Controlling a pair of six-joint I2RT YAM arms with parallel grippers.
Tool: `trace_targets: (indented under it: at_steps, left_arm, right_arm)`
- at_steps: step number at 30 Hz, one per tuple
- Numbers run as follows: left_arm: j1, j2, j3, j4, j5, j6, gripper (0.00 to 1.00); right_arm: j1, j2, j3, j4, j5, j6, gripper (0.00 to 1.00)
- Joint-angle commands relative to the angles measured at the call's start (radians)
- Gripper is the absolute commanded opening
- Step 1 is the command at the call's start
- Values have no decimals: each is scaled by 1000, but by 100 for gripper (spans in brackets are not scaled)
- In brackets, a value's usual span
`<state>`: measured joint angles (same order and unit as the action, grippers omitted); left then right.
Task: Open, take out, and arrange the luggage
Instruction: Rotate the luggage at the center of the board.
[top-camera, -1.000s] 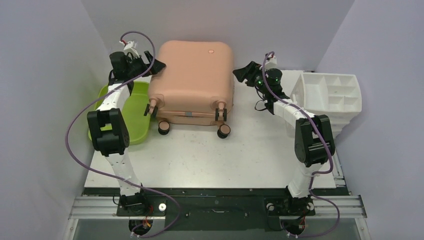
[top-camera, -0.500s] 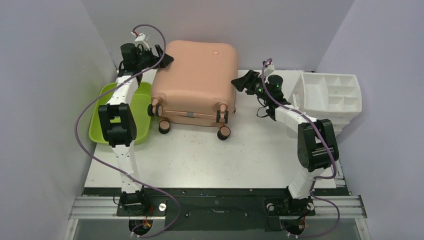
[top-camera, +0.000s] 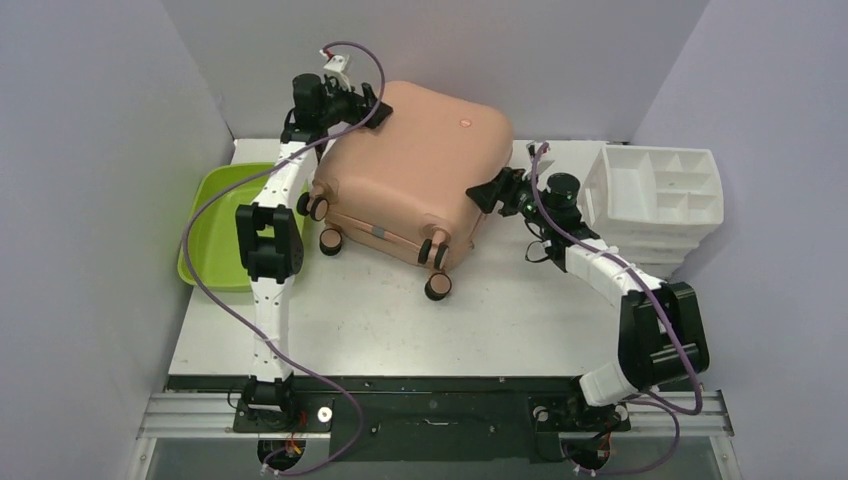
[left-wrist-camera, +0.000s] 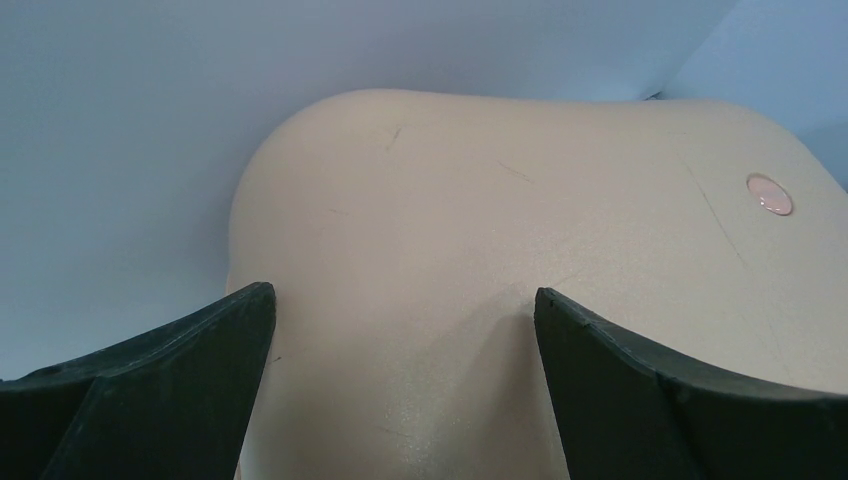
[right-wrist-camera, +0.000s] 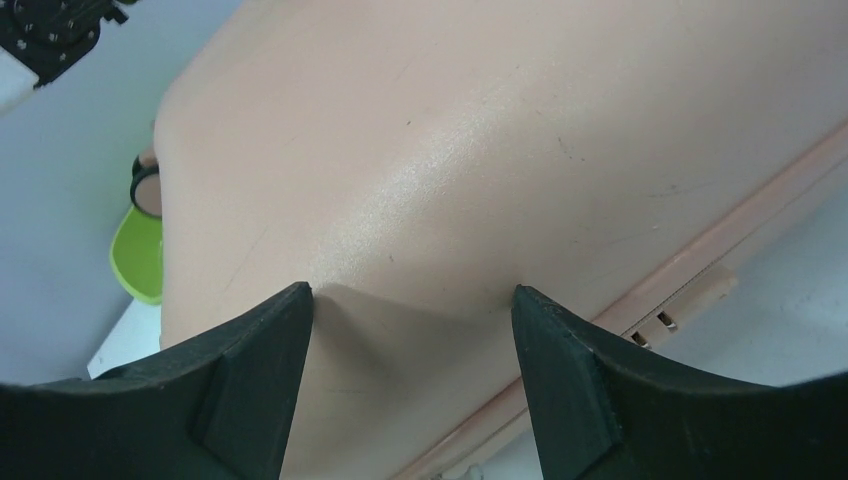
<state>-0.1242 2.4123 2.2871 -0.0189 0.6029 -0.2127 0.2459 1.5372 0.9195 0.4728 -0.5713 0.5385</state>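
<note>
Luggage (top-camera: 410, 170) was seen lying flat and skewed on the worktop (top-camera: 400, 320), between a green tub (top-camera: 215, 215) on the left and a white organizer (top-camera: 665, 190) on the right. Its wheels (top-camera: 437, 287) were turned toward the near edge. The seam (right-wrist-camera: 690, 275) between the two halves was seen closed, so the shell was judged not yet opened. Nothing had been taken out or arranged, as far as could be made out.

Farther back, the right gripper (top-camera: 487, 190) was held with its fingers partly open and their tips set against the right side of the shell; nothing was grasped. At the far left corner, the left gripper (top-camera: 368, 100) was spread wide and likewise empty. Its tips were laid on the top of the shell, with the round logo (left-wrist-camera: 770, 195) beyond them.

The task was judged to be at its very start. Only positioning was in hand, and the opening, the emptying and the arranging were all left to be done.
</note>
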Motion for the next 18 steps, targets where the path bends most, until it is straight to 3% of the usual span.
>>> trace_targets:
  at_steps: [1,6,10,15,18]
  left_arm:
    - [-236,66,17,-157,374,-106,93]
    - [-260,57,53,-157,372,-113,92]
    - [-206,-28,68,-154,338,-117,97]
    - [-95,-203,-27,-195,313,-55,96]
    - [-53,-365,-161,-320,285,71,96]
  right_arm:
    - [44,-95,-69,-140,-46,-129,67]
    - [39,-215,-104,-222,-28,-276,69]
    - [30,-312,-114,-297,-4,-464,71]
    - [23,-424,-134,-387,-16,-686,81]
    - [18,-438,-100,-552,-52,-746,82]
